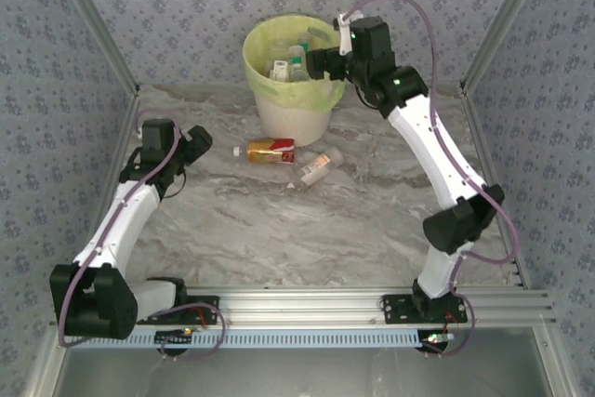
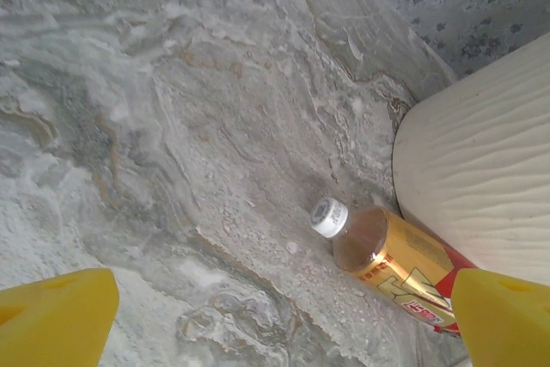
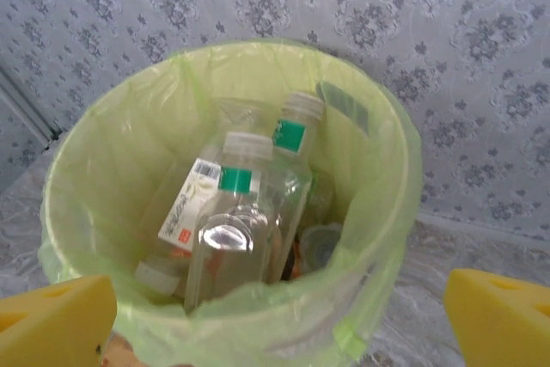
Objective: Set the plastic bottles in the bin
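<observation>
Top external view: right claw (image 1: 325, 60) hung at the 3 o'clock rim of the round white bin with the yellow-green bag liner (image 1: 293, 118), spread wide and pinching nothing, set over the mouth probably for a clean drop onto the clear green-banded plastic bottles (image 1: 288, 67) heaped inside. Left claw (image 1: 203, 141) likewise spread and empty, well above the worktop at 9 o'clock of the amber-filled, white-capped plastic bottle with the red and gold label (image 1: 265, 150), seemingly lined up on its cap end. Not yet binned, lying flat on the grey marbled worktop (image 1: 279, 230) near the bin's 6 o'clock side: that bottle and a small clear plastic bottle (image 1: 316, 167).
</observation>
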Robot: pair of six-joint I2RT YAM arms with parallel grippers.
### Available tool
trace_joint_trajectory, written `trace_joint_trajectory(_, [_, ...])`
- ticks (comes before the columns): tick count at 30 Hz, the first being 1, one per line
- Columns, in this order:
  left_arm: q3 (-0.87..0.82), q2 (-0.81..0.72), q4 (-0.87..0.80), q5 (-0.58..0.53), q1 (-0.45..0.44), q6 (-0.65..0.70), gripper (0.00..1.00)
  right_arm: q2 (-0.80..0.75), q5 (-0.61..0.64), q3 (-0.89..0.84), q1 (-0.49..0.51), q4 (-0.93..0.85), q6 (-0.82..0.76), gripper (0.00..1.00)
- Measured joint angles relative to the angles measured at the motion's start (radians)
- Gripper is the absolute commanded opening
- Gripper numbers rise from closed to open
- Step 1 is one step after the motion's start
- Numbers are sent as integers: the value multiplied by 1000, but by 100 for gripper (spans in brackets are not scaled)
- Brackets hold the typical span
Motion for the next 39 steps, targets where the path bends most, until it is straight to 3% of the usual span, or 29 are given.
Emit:
trace_joint_trajectory(8, [35, 127, 3, 77, -10, -132, 100, -296, 30, -444, -2, 158, 37, 100])
trace_joint_trajectory(17, [105, 279, 38, 119, -105, -358, 100, -528, 111, -763, -46, 234, 129, 100])
trace_joint_trajectory(23, [123, 385, 100, 130, -162, -529, 100, -627, 137, -866, -97, 248, 178, 100])
trace_joint_trajectory(39, [294, 634, 131, 138, -259, -848, 99, -732, 161, -911, -122, 237, 195, 100])
